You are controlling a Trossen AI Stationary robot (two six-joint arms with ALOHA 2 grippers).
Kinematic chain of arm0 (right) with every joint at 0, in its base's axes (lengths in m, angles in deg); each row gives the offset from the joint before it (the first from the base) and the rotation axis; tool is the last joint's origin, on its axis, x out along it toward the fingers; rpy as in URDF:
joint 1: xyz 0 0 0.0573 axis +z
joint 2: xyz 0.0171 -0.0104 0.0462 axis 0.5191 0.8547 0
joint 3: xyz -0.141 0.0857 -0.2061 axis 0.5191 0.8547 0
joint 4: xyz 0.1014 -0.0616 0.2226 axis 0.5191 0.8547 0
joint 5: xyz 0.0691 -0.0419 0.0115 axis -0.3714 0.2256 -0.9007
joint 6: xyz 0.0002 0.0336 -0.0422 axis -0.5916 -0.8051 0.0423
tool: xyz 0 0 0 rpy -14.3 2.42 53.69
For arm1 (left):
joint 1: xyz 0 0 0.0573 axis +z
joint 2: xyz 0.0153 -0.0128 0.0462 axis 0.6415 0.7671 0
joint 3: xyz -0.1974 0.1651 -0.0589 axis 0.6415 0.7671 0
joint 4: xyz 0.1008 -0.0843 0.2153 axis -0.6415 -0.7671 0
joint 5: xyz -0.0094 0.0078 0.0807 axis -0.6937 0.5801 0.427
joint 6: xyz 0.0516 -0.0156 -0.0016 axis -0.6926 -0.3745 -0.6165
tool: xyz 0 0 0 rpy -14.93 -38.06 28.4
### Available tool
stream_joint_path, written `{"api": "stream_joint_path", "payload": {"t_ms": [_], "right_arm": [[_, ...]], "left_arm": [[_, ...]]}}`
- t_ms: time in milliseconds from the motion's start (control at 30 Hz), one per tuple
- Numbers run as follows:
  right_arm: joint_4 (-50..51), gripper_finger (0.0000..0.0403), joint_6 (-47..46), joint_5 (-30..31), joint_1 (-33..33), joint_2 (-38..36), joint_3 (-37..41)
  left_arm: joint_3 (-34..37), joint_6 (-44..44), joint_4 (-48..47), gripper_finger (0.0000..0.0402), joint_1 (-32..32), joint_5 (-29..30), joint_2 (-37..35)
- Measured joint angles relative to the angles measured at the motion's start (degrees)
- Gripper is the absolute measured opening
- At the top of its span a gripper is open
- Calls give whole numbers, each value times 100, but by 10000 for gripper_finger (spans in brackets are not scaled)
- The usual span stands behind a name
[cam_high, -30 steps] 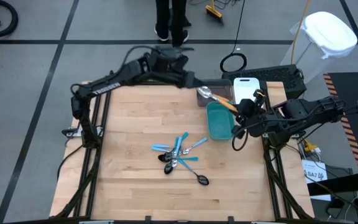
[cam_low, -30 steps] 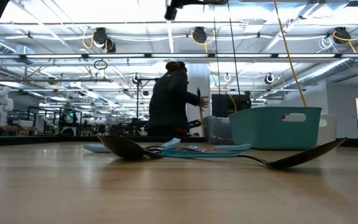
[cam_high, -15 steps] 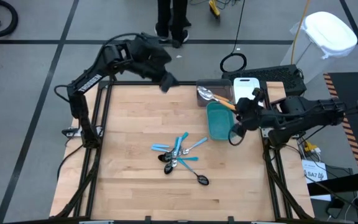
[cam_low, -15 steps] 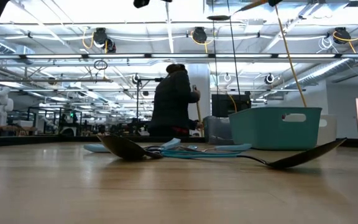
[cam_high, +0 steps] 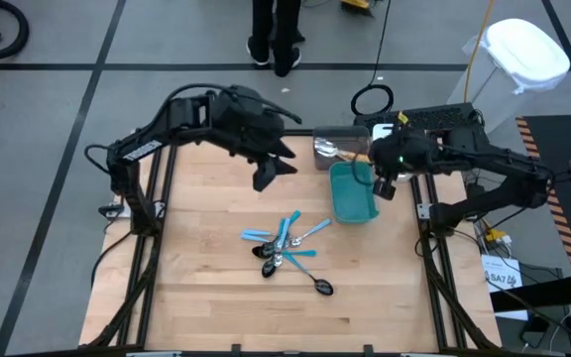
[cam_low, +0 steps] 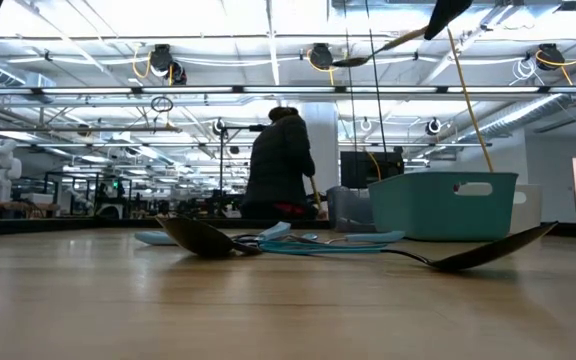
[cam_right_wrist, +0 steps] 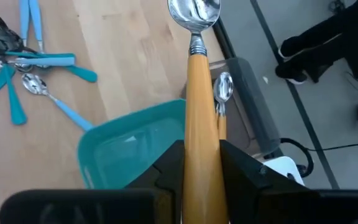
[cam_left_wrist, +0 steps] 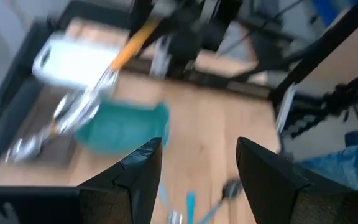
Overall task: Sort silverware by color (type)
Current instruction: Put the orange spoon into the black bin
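My right gripper (cam_right_wrist: 202,148) is shut on an orange-handled spoon (cam_right_wrist: 199,87) with a silver head. It is high over the teal bin (cam_high: 353,194), next to the gray bin (cam_high: 337,139). The spoon also shows in the low view (cam_low: 383,45), high above the table. My left gripper (cam_left_wrist: 197,149) is open and empty, above the table's far middle (cam_high: 266,175). A pile of light-blue-handled utensils and black spoons (cam_high: 285,248) lies flat on the table's middle. One black spoon (cam_high: 321,287) lies apart, nearer the front. An orange-handled spoon (cam_right_wrist: 222,93) lies in the gray bin. My right gripper pinches the spoon's orange handle (cam_right_wrist: 201,140) between its two fingers. The handle runs leftward out of the fingers, along them, with the silver head (cam_right_wrist: 194,12) at the far end. The spoon is lifted clear; in the low view it slants, head lower.
The gray bin, the teal bin and a white bin (cam_high: 395,134) stand together at the table's far right. A person (cam_low: 280,165) stands beyond the table's far edge. Bare wood lies on the table's left and near side.
My left gripper has gone from the gray bin toward the table's left along the far edge, then toward the table's middle. My right gripper, with the orange spoon, has turned and gone toward the far edge, from the teal bin's far right corner to over the bin.
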Motion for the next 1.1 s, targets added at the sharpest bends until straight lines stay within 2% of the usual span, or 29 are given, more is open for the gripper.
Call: {"api": "stream_joint_path", "payload": {"t_ms": [200, 467, 567, 933, 1100], "right_arm": [[-63, 70, 847, -294, -780, 0, 0], [-223, 70, 1650, -977, -1771, 39, 41], [-238, 70, 1833, -1142, -2066, 76, 147], [-502, 70, 1917, -1782, -2696, 83, 833], [-661, 70, 1969, -2113, -2810, 85, 1152]], "left_arm": [[41, -22, 529, 198, -165, 105, 167], [37, 121, 773, 165, -186, 150, 802], [37, 341, 1180, 158, -290, 157, 1069], [24, 1078, 2500, 151, -712, 1113, 1921], [29, 1252, 2321, 151, -824, 1459, 2066]]}}
